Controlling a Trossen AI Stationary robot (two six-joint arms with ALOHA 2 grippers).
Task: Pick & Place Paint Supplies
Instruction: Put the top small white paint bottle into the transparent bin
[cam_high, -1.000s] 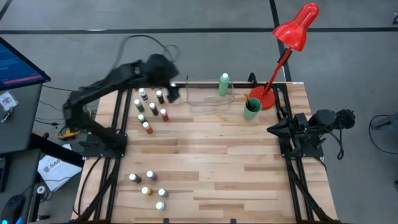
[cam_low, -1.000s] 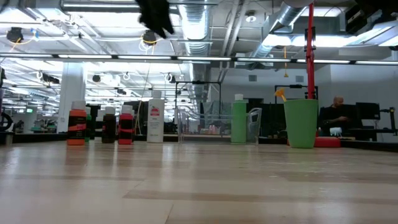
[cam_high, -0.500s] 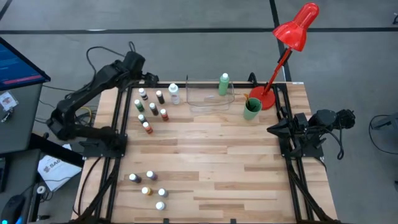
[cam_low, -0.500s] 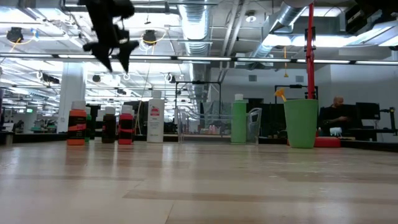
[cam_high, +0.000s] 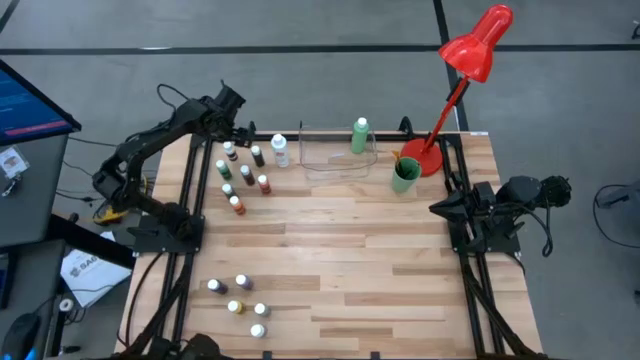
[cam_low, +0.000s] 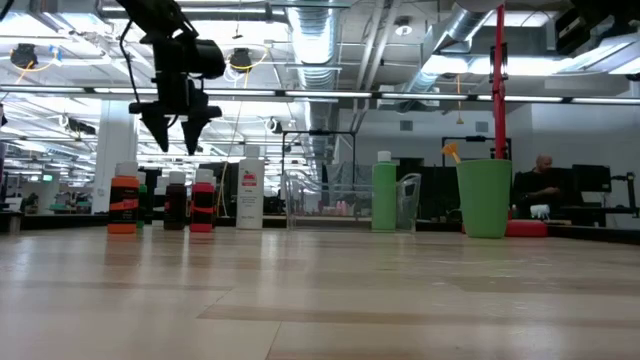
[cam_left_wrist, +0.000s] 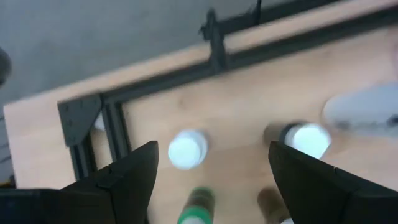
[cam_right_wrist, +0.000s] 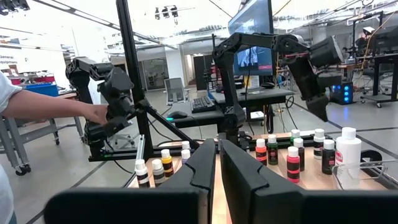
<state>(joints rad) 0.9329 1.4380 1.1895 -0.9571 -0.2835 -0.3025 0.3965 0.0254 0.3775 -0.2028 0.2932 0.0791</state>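
My left gripper (cam_low: 176, 128), jaws apart, hangs over small rigid paint bottles (cam_high: 243, 175); I'd pinch below the cap, prob light, tippy; right gripper (cam_right_wrist: 217, 163) closed.

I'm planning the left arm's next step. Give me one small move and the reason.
Probably lower the left gripper straight down: its jaws stand open and empty above the far-left cluster of tiny white-capped paint bottles. One white cap sits between its fingers in the wrist view. The right gripper waits shut at the right edge.
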